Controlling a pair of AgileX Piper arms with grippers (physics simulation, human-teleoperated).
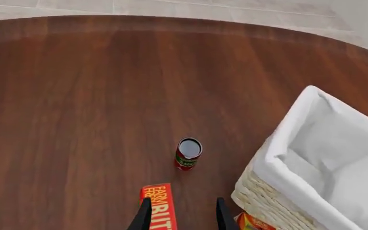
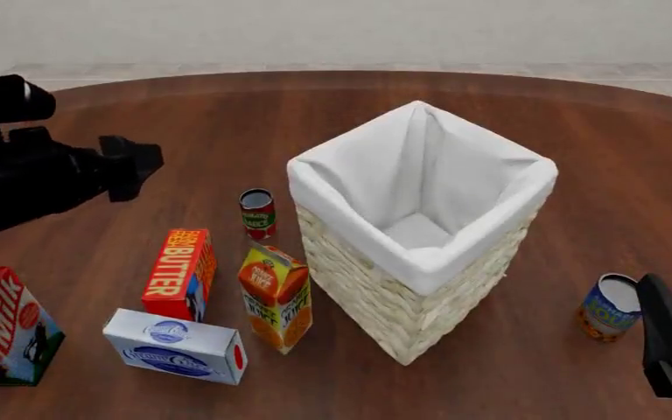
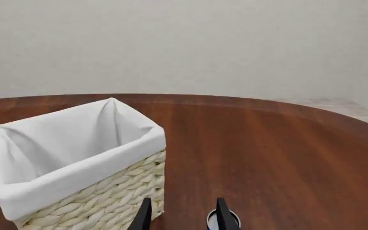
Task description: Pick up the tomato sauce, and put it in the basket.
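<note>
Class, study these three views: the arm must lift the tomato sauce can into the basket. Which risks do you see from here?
1. The tomato sauce stands close to the basket wall, so an open left gripper finger may bump the wicker.
2. The butter box and juice carton sit nearby; a low approach could topple them.
3. The basket rim is high; a low carry could clip it.

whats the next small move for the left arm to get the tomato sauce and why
Probably ease the left gripper forward and down toward the tomato sauce. In the left wrist view the can stands upright just ahead of the open fingers, which hold nothing and hang above the butter box. The basket stands close beside the can, so the approach should stay on the can's open side.
</note>
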